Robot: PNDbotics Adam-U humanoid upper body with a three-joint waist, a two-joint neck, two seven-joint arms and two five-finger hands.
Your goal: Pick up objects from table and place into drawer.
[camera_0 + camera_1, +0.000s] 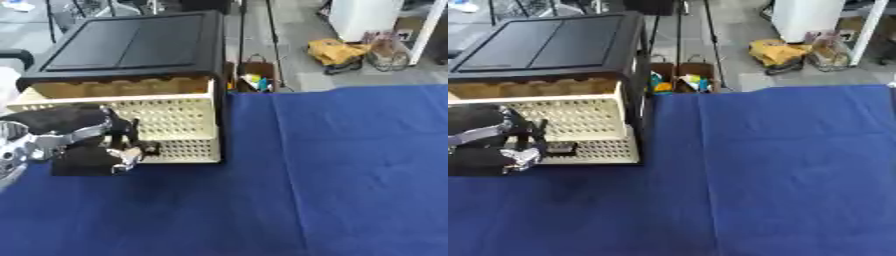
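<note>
A drawer unit (pixel 131 45) with a black top and cream perforated drawers stands at the table's far left on the blue cloth (pixel 350 175). One cream drawer (pixel 175 120) sticks out towards me. My left hand (pixel 118 145), black with silver parts, comes in from the left edge and hangs right in front of that drawer's face, beside a small dark piece (pixel 150 148) on the front. A black block-like shape (pixel 83 162) lies under the hand; I cannot make out what it is. No loose object shows on the cloth. My right hand is out of sight.
Beyond the table's far edge, open bags (pixel 680 80) with colourful items stand on the floor. A yellow bag (pixel 337 52) and a white cabinet (pixel 363 17) lie farther back. The blue cloth stretches over the whole right side.
</note>
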